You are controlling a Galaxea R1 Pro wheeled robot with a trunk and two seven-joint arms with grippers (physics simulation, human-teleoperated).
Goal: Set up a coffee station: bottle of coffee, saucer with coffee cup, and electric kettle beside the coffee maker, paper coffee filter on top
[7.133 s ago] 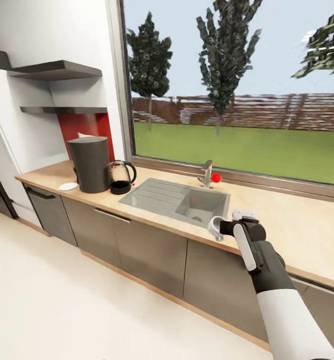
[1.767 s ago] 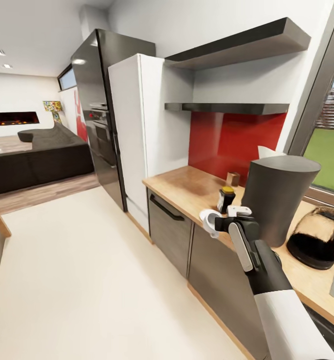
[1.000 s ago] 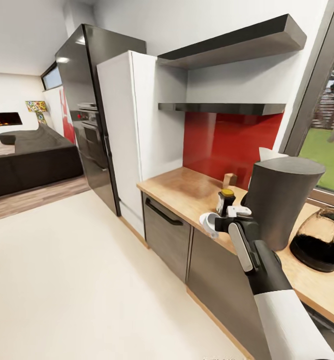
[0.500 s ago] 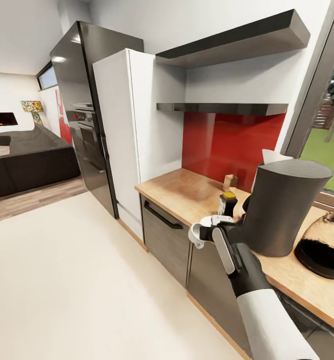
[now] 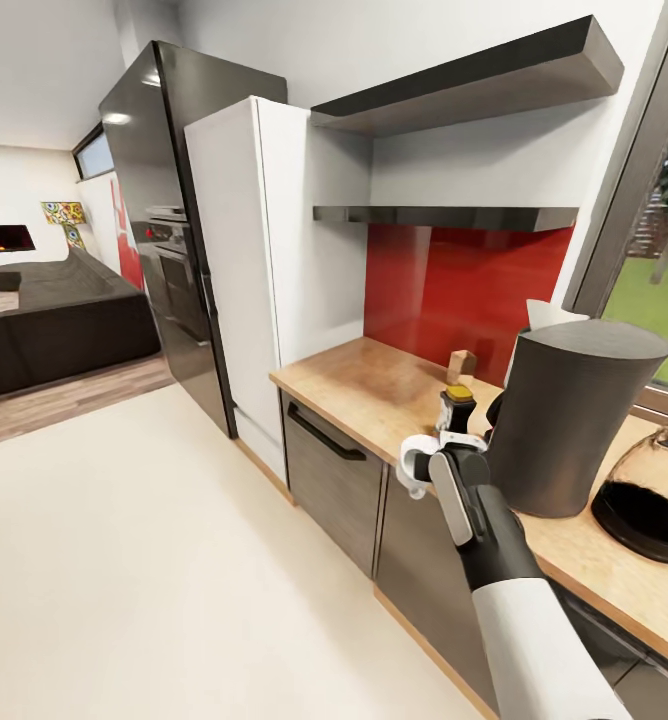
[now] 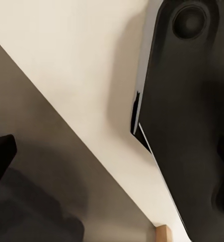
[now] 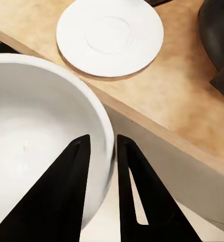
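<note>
The right gripper (image 7: 101, 166) carried the coffee cup (image 7: 36, 151), its two black fingers closed across the cup's white wall, one inside the bowl and one outside. In the head view the same gripper (image 5: 436, 452) hung at the front edge of the worktop (image 5: 374, 385), with the cup (image 5: 412, 466) out over the floor side of that edge, not yet above the wood.

The relation that mattered was cup to saucer. In the right wrist view the saucer (image 7: 110, 36) lay flat and bare on the worktop, ahead of the jaws along the line the fingers pointed, and just inside the worktop's front edge. The cup's rim sat short of it, with a strip of wood showing between the two. So the coming move would be, by my reading, a short carry forward over the edge and then a lowering onto the saucer's centre ring. The cup appeared tilted in the grip, though the wrist angle made that hard to judge, and it would probably need levelling before release.

The coffee maker (image 5: 574, 415) stood on the worktop just beyond the right arm, with the paper coffee filter (image 5: 546, 316) poking up behind its top, the bottle of coffee (image 5: 457, 408) beside it and the electric kettle (image 5: 649, 500) on its far side.

The right arm was plainly the one placed for the job. The left wrist view showed floor and dark cabinet fronts, and I could not tell how the left jaws stood.
</note>
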